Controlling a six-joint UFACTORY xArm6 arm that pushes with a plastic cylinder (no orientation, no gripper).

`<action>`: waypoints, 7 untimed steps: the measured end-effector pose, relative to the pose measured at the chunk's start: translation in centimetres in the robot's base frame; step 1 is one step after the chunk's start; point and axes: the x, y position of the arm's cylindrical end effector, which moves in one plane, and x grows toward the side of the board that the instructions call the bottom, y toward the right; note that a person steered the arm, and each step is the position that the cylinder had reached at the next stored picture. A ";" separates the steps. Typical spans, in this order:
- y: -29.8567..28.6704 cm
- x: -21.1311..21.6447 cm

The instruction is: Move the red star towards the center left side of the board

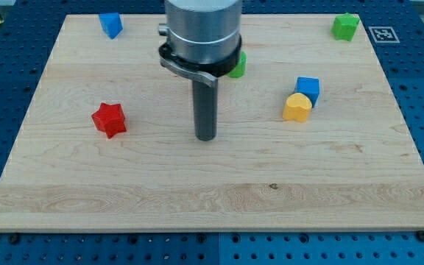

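Observation:
The red star [109,119] lies on the wooden board [212,191] at the view's left, about mid height. My tip [206,138] rests on the board near the middle, well to the right of the red star and slightly lower in the view, not touching it.
A blue block [110,24] sits at the top left. A green block [237,66] is partly hidden behind the arm's body. A green block [345,26] sits at the top right. A blue cube [308,87] touches a yellow block [297,107] at the right.

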 end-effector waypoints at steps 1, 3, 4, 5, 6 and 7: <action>-1.6 -0.2; -5.2 1.6; -5.2 1.6; -5.2 1.6; -5.6 1.6; -5.7 1.6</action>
